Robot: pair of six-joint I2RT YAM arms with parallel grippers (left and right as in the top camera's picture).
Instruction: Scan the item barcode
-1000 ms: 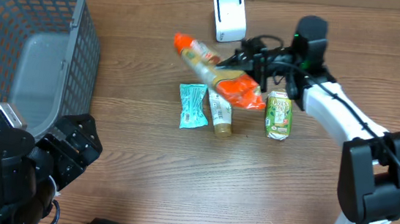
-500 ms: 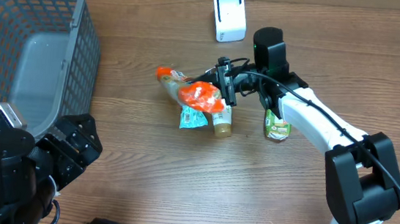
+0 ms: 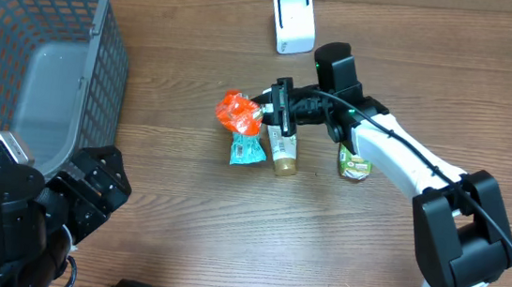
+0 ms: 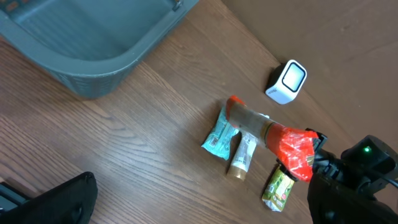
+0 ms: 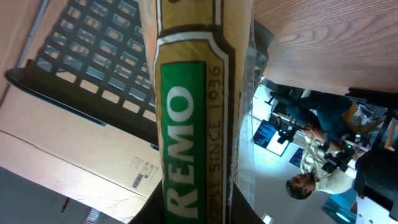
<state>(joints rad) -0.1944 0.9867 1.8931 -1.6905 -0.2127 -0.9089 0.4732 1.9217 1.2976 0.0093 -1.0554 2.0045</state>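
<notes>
Overhead, the packet (image 3: 240, 114) is seen clamped in the right gripper (image 3: 271, 107), lifted above the worktop (image 3: 182, 231) near and left of the scanner (image 3: 293, 21), so its barcode could be missed if turned away.

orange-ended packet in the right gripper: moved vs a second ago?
Yes. Overhead, the orange-ended packet, held in the right gripper, has shifted down-frame, away from the white scanner, and is now near the teal packet.
</notes>
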